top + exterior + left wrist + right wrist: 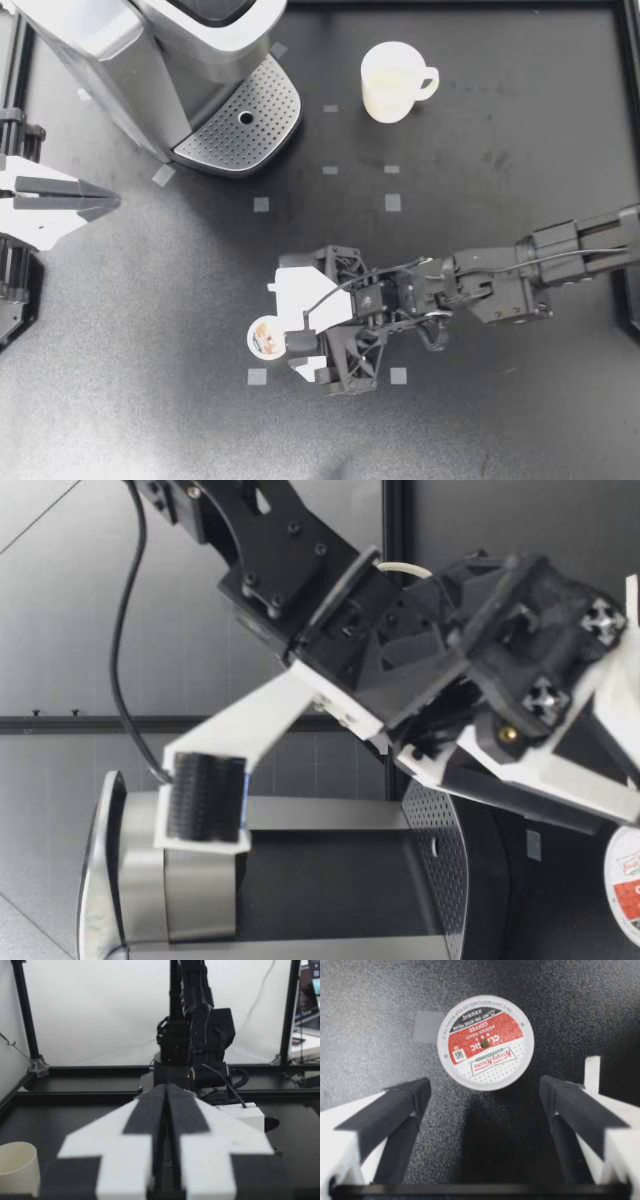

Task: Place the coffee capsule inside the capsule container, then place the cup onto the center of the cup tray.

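Right gripper [284, 318] hangs low over the table [150, 330] with its fingers spread wide and nothing between them. The capsule [263, 338] sits on the table just ahead of the fingertips, foil lid up, touching neither finger. In the right wrist view the round lid is white-rimmed with a red printed band and has a small hole in the middle. The black pads [400, 1105] stand well apart on either side of its line. A grey tape square [257, 376] lies just beside it, and bare matte black table stretches away toward my left side.

Left gripper [105, 200] rests at the table's left edge, its white fingers pressed together and empty.

At the far side, the cream cup [393, 82], smooth and handled, stands alone with free space all round. The coffee machine [170, 60] is grey and glossy. Its rounded, perforated metal drip tray [245, 125] is bare, well apart from the cup.
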### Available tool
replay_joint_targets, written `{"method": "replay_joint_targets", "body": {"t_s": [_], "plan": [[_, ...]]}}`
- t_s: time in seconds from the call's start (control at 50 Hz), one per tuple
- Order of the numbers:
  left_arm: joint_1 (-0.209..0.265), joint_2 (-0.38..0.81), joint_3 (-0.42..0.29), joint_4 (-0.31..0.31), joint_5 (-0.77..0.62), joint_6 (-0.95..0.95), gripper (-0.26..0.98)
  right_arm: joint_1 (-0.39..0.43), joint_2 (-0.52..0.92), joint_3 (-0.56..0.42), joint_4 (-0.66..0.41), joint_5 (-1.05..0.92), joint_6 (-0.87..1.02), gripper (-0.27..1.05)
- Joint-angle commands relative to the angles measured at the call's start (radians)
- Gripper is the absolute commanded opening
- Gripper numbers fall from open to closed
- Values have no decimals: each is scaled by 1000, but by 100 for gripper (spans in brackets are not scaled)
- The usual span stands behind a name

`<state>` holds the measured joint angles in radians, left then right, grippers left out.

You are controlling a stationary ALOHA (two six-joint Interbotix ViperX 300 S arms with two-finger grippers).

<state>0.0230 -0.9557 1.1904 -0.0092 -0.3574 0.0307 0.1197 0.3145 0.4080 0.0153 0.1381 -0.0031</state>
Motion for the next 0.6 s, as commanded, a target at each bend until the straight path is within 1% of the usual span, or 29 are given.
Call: {"method": "replay_joint_targets", "body": {"t_s": [0.0, 0.58], "plan": [[2, 6, -12, -2, -6, 0, 9, 5, -12, -29, 0, -2, -2, 95], [2, 5, -5, -2, -5, 2, 9, 3, 43, -104, -3, 38, -5, 95]]}}
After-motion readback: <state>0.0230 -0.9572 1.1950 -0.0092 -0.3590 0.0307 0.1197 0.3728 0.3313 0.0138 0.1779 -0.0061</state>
